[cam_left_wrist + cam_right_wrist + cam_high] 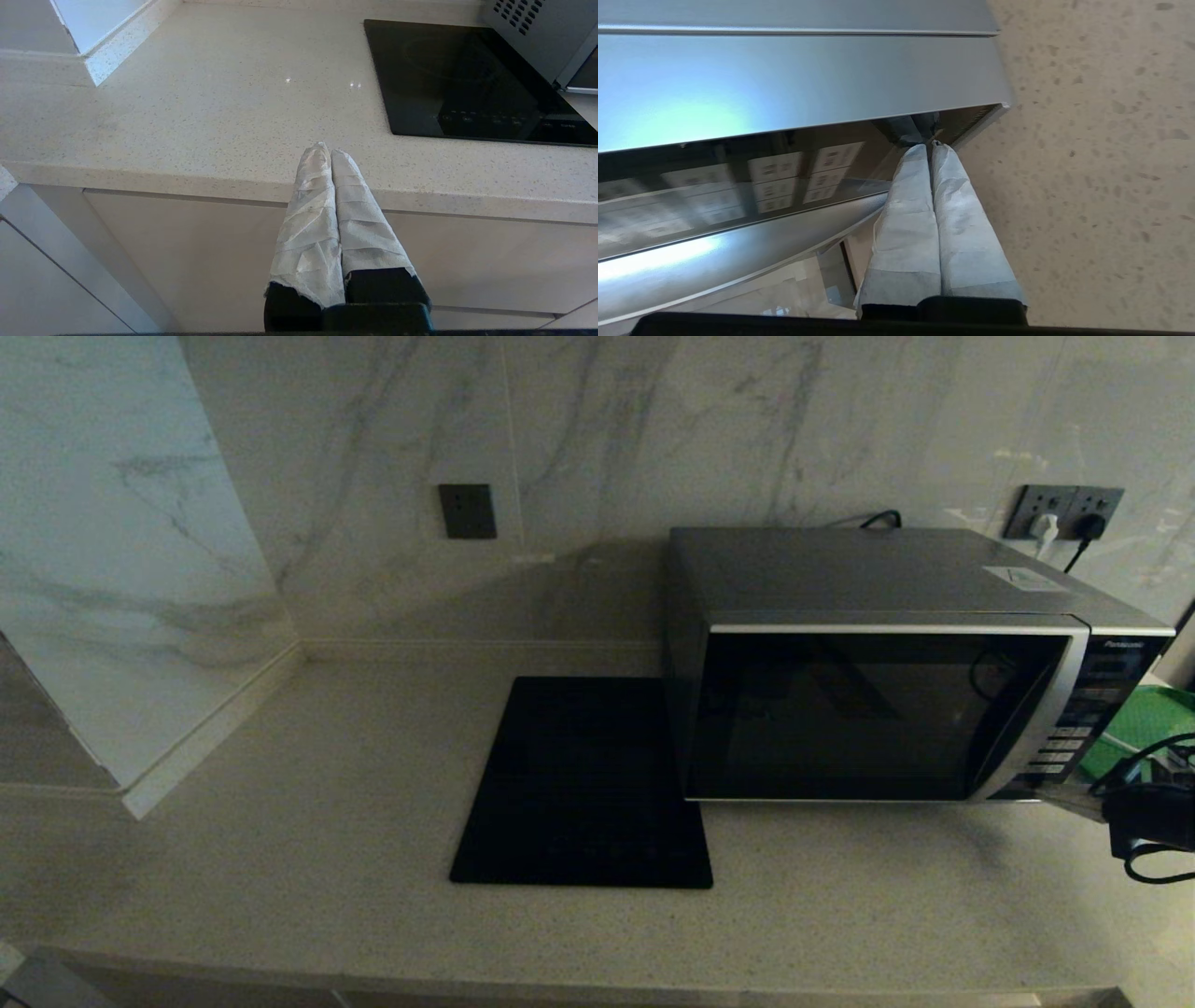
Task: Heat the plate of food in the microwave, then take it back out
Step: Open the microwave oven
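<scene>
The microwave [887,709] sits on the counter [280,859] with its door closed, beside a black slab [583,784]. The right gripper [932,145], jaws pressed together, has its tips at the button panel's lower corner. The left gripper [327,151], jaws together too, hangs parked below the counter edge.

one microwave [887,709], one black slab [583,784] (three wall sockets [1064,513])

The large silver-grey boxy microwave [896,663] with its dark glass door shut blocks the counter's right side. A flat black square slab [583,784] lies touching its left flank. Left of that, the speckled beige stone counter [280,821] is open up to the marble corner wall [121,569].
</scene>
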